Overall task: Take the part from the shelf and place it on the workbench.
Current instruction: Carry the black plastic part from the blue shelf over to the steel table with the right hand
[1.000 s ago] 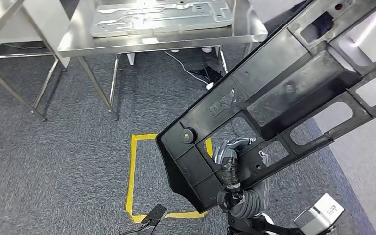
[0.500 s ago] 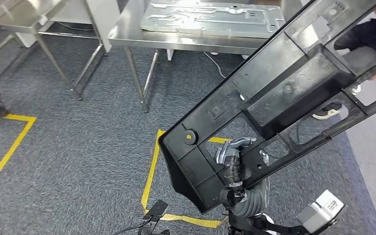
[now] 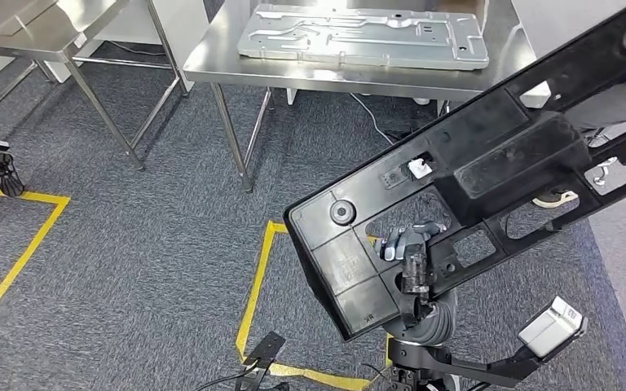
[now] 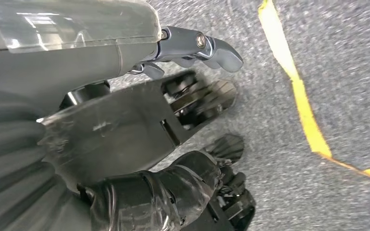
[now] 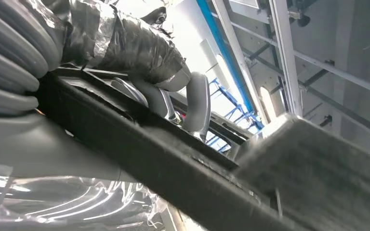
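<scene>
While the right hand (image 5: 173,91) grasps the black plastic frame part (image 3: 489,163), it spans the frame's right, tilted above the carpet. Transport is underway; next, approach the steel workbench (image 3: 293,75) at upper centre.

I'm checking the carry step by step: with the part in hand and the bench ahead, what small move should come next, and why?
Probably a short step forward toward the workbench. The right robot hand grips the black part above the carpet, short of the bench. A metal plate already lies on the bench top, so the part likely needs to go beside or over it.
</scene>
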Controlling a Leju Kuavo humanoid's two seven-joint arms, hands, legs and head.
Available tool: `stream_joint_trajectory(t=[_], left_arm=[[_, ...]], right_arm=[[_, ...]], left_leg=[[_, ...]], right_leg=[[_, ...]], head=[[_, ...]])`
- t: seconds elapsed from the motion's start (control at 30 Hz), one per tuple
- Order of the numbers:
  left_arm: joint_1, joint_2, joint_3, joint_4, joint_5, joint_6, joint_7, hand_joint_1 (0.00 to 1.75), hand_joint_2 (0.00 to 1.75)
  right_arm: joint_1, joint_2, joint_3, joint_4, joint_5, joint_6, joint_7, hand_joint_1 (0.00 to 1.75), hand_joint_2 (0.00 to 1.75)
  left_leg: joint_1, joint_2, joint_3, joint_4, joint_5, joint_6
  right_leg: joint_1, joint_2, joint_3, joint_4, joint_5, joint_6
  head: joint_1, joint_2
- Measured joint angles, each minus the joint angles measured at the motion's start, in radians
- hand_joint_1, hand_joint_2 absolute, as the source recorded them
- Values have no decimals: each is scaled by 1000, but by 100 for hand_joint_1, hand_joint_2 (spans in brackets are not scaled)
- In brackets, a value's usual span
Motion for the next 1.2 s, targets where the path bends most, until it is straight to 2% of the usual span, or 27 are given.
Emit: stream_joint_trajectory(t=[0.03, 0.07, 0.17, 0.2, 0.23, 0.33, 0.37, 0.4, 0.43, 0.5, 0.53, 0.57, 0.63, 0.7, 0.73, 0.77, 0.83, 0.87, 0.9, 0.93, 0.97, 1.0, 1.03, 1.07, 1.1, 1.17, 1.2], left_arm=[[-3, -1, 0, 0, -1, 1, 1, 0, 175], [-5, -2, 0, 0, -3, 2, 2, 0, 175], [-6, -5, 0, 0, -5, 3, 6, 0, 175], [-6, -7, 0, 0, -6, 3, 7, 0, 175], [-6, -8, 0, 0, -7, 3, 8, 0, 175], [-8, -10, 0, 0, -8, 3, 9, 0, 175], [-7, -10, 0, 0, -8, 3, 10, 0, 175], [-6, -11, 0, 0, -8, 3, 10, 0, 175], [-6, -12, 0, 0, -8, 3, 11, 0, 175], [-6, -14, 0, 0, -9, 3, 11, 0, 175], [-7, -15, 0, 0, -9, 3, 12, 0, 175], [-8, -16, 0, 0, -9, 3, 12, 0, 175], [-9, -16, 0, 0, -9, 3, 14, 0, 175], [-10, -17, 0, 0, -9, 2, 14, 0, 175], [-11, -18, 0, 0, -9, 2, 14, 0, 175], [-10, -18, 0, 0, -9, 2, 14, 0, 175], [-9, -19, 0, 0, -10, 1, 15, 0, 175], [-7, -19, 0, 0, -10, 0, 15, 0, 175], [-7, -19, 0, 0, -11, -1, 15, 0, 175], [-6, -19, 0, 0, -11, -1, 15, 0, 175], [-6, -19, 0, 0, -12, -1, 15, 0, 175], [-5, -19, 0, 0, -12, -1, 15, 0, 175], [-5, -19, 0, 0, -12, -1, 15, 0, 175], [-5, -19, 0, 0, -12, -1, 16, 0, 175], [-5, -19, 0, 0, -12, -1, 16, 0, 175], [-7, -19, 0, 0, -14, -1, 17, 0, 175], [-8, -20, 0, 0, -14, -1, 17, 0, 175]], right_arm=[[0, 0, 0, -1, 2, -3, 0, 175, 175], [0, 0, 0, -2, 4, -6, 0, 175, 175], [0, -1, -1, -5, 11, -10, 0, 175, 175], [0, -1, -1, -5, 13, -11, 0, 175, 175], [0, -1, -2, -5, 14, -12, 0, 175, 175], [2, -3, -4, -5, 17, -14, 0, 175, 175], [3, -3, -4, -5, 17, -15, 0, 175, 175], [4, -4, -4, -5, 18, -15, 0, 175, 175], [4, -4, -4, -5, 18, -15, 0, 175, 175], [5, -5, -5, -5, 18, -15, 0, 175, 175], [6, -5, -5, -4, 18, -15, 0, 175, 175], [7, -5, -5, -4, 19, -16, 0, 175, 175], [9, -5, -5, -5, 20, -15, 0, 175, 175], [9, -5, -5, -5, 20, -15, 0, 175, 175], [9, -5, -5, -5, 20, -15, 0, 175, 175], [9, -5, -5, -5, 20, -15, 0, 175, 175], [9, -5, -5, -5, 22, -15, 0, 175, 175], [9, -5, -5, -5, 22, -15, 0, 175, 175], [10, -5, -5, -5, 23, -15, 0, 175, 175], [10, -5, -5, -5, 23, -15, 0, 175, 175], [10, -5, -5, -5, 23, -15, 0, 175, 175], [9, -5, -5, -5, 23, -15, 0, 175, 175], [9, -5, -5, -4, 24, -15, 0, 175, 175], [8, -5, -5, -4, 24, -15, 0, 175, 175], [8, -5, -5, -3, 24, -15, 0, 175, 175], [7, -5, -5, -3, 25, -15, 2, 175, 175], [6, -5, -5, -3, 25, -15, 2, 175, 175]], left_leg=[[-5, 3, 22, -42, 6, 6], [-10, 4, 34, -65, 0, 11], [-9, -4, 63, -98, -13, 24], [-8, -6, 77, -104, -17, 30], [-7, -8, 91, -110, -22, 35], [-7, -13, 117, -112, -43, 44], [-8, -15, 127, -112, -52, 44], [-8, -17, 139, -111, -62, 44], [-7, -20, 153, -109, -73, 43], [-7, -23, 175, -104, -97, 36], [-8, -24, 181, -102, -107, 31], [-8, -25, 184, -101, -114, 24], [-9, -25, 187, -95, -118, 13], [-6, -20, 174, -53, -121, 3], [-4, -17, 150, -9, -128, -2], [-2, -14, 113, 50, -141, -8], [3, -11, 28, 161, -191, -17], [4, -9, -3, 185, -213, -19], [4, -8, -20, 178, -221, -18], [4, -7, -21, 140, -202, -15], [4, -6, -12, 79, -155, -10], [1, -4, -2, 19, -92, -5], [-3, -3, 7, -30, -41, 2], [-7, -2, 14, -59, -4, 8], [-11, -3, 18, -74, 7, 14], [-10, -6, 41, -91, 2, 27], [-8, -8, 56, -101, -1, 33]], right_leg=[[0, -1, 3, -5, -5, 5], [1, -3, 9, -9, -6, 11], [1, -6, 25, -2, 2, 26], [1, -6, 13, 25, 0, 29], [0, -5, -12, 70, -9, 30], [2, 1, -138, 232, -73, 35], [2, 1, -168, 250, -87, 38], [1, 1, -181, 236, -82, 40], [0, 1, -179, 191, -50, 42], [-1, 2, -159, 72, 57, 39], [0, 2, -150, 31, 94, 34], [3, 3, -146, 11, 115, 27], [6, 4, -137, 7, 112, 11], [4, 4, -118, 2, 105, -3], [2, 4, -106, 1, 99, -8], [3, 3, -96, 0, 91, -12], [3, 2, -76, 0, 73, -13], [3, 3, -64, 0, 63, -12], [2, 3, -49, 0, 51, -12], [2, 3, -32, 0, 39, -10], [2, 3, -18, -1, 26, -9], [3, 3, -3, -1, 14, -5], [3, 4, 8, -2, 4, 0], [4, 5, 16, -7, -4, 7], [5, 6, 25, -9, -5, 13], [5, 6, 32, -4, -1, 24], [4, 5, 24, 21, 6, 27]], head=[[0, 0], [1, 0], [2, 0], [2, 0], [3, 0], [7, 0], [8, 0], [8, 0], [9, 0], [11, 0], [12, 0], [13, 0], [14, 0], [13, 0], [13, 0], [12, 0], [12, 0], [12, 0], [12, 0], [12, 0], [12, 0], [13, 0], [13, 0], [13, 0], [14, 0], [16, 0], [18, 0]])
